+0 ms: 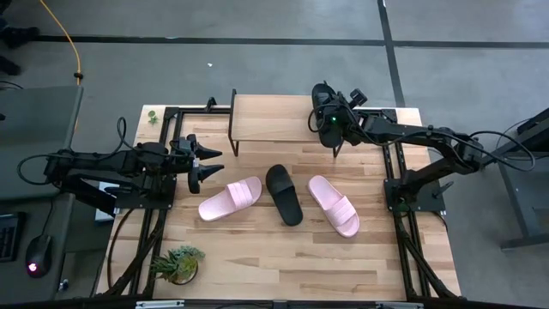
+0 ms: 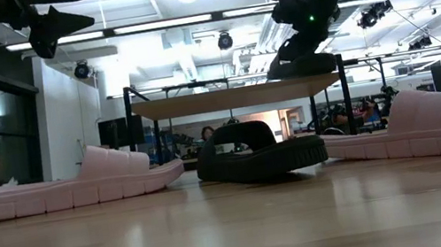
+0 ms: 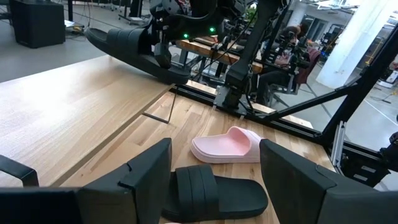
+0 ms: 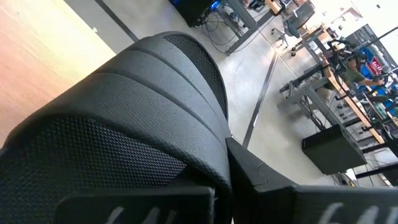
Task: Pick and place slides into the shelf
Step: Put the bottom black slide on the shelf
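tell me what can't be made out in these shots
- Right pincer: in the high view the arm covers its fingers; in the right wrist view the held black slide fills the picture.
- Held slide in the high view: hidden under that pincer, above the shelf.
- Low view: whether this slide touches the shelf top cannot be told.
- Left pincer: open, holding nothing.

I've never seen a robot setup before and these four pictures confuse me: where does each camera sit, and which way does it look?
High view: overhead, straight down on the table, both arms, the shelf.
Low view: at tabletop height, level across three slides toward the shelf; arms enter from above.
Left wrist view: on the left arm, past its open left gripper toward the right arm.
Right wrist view: on the right arm, filled by the held black slide.
Both wrist views share that black slide.
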